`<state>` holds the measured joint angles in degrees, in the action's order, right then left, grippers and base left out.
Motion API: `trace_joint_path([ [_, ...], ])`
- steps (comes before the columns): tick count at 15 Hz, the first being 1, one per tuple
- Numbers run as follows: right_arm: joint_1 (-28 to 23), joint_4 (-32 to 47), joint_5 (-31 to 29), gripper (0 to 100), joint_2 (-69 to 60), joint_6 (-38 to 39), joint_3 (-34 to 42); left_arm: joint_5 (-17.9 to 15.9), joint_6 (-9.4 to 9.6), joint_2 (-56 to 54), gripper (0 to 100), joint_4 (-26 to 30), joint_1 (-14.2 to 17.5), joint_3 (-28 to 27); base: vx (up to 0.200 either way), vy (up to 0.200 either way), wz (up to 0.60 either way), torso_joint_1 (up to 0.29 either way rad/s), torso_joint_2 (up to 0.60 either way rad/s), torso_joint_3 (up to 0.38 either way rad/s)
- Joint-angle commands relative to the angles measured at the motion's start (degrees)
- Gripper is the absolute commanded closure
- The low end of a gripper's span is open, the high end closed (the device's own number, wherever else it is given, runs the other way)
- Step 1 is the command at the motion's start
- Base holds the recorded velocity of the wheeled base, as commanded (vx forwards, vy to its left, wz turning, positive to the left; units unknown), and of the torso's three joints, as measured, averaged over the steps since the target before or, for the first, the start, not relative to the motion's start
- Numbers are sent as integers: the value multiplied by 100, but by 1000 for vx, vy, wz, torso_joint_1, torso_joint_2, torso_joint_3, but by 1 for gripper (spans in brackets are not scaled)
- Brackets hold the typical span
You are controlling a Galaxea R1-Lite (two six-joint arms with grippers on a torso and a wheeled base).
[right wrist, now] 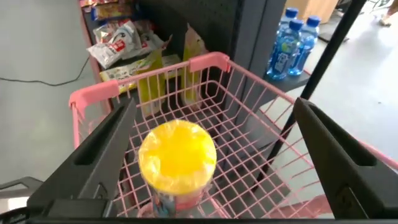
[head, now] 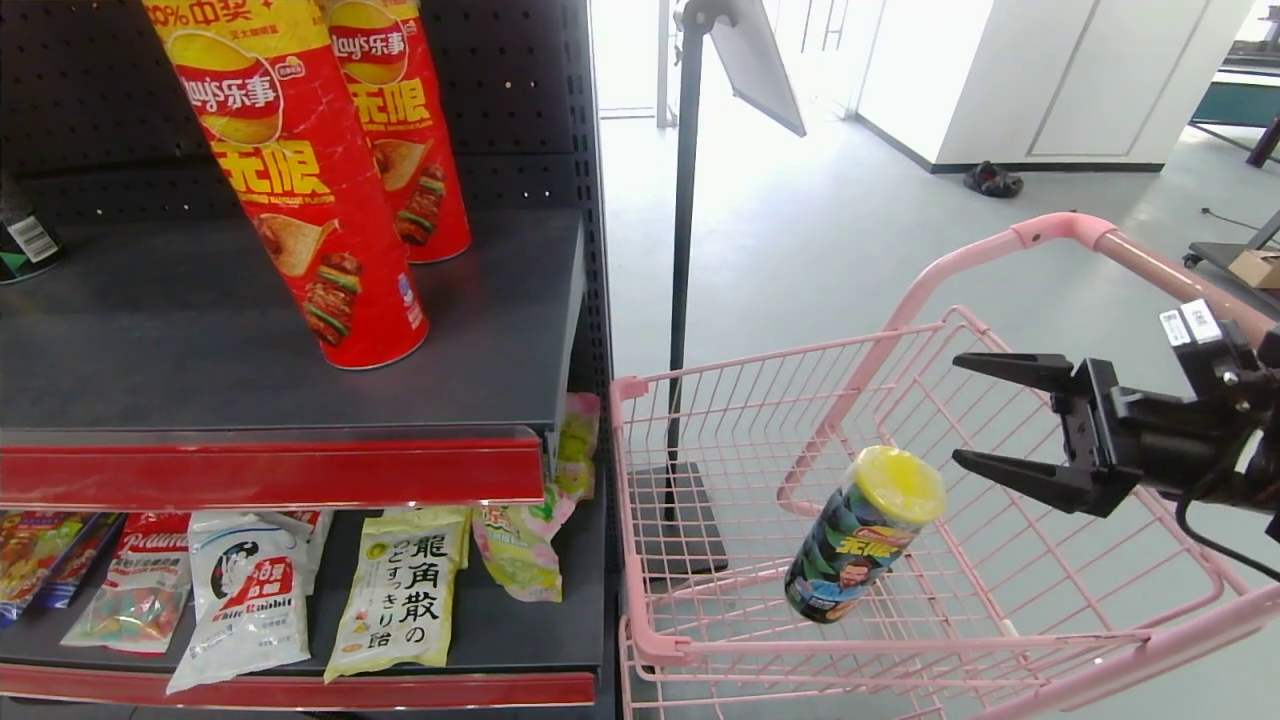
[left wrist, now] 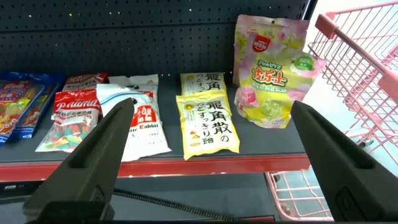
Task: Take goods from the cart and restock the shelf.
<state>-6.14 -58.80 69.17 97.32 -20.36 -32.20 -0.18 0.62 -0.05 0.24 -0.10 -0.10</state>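
- Right pincer (head: 962,410) hangs over the handle side of the pink cart (head: 760,362), with both fingers spread wide and nothing between them.
- Can with a yellow lid (head: 866,535) is inside the cart, tilted, with its lid up and turned toward this pincer. The fingers are near the lid but apart from it.
- Left pincer (left wrist: 212,104) is also spread and holds nothing. It faces the lower shelf board just beside the cart.
- Shelf (head: 150,320) stands just beside the cart, on the side away from the handle.
- Two tall red cans (head: 300,190) stand upright on its upper board.
- Snack bags (head: 400,590) lie on the lower board. The green-pink bag (head: 520,540) is the one nearest to the cart.
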Motion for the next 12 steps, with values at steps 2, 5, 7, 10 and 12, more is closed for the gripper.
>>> trace_joint_path([
  [2, -1, -167, 167, 0, 420, -30, 205, 1, -1, 5, 0, 2, 1, 1, 0, 0, 0, 0, 0, 0],
  [5, 26, -290, 246, 0, 683, -258, 249, 1, -1, 5, 0, 2, 1, 1, 0, 0, 0, 0, 0, 0],
  [7, 52, -282, 281, 0, 824, -478, 222, 1, -1, 5, 0, 2, 1, 1, 0, 0, 0, 0, 0, 0],
  [10, 245, -282, 316, 0, 894, -592, 179, 1, -1, 5, 0, 2, 1, 1, 0, 0, 0, 0, 0, 0],
  [12, 403, -282, 308, 0, 859, -610, 161, 1, -1, 5, 0, 2, 1, 1, 0, 0, 0, 0, 0, 0],
])
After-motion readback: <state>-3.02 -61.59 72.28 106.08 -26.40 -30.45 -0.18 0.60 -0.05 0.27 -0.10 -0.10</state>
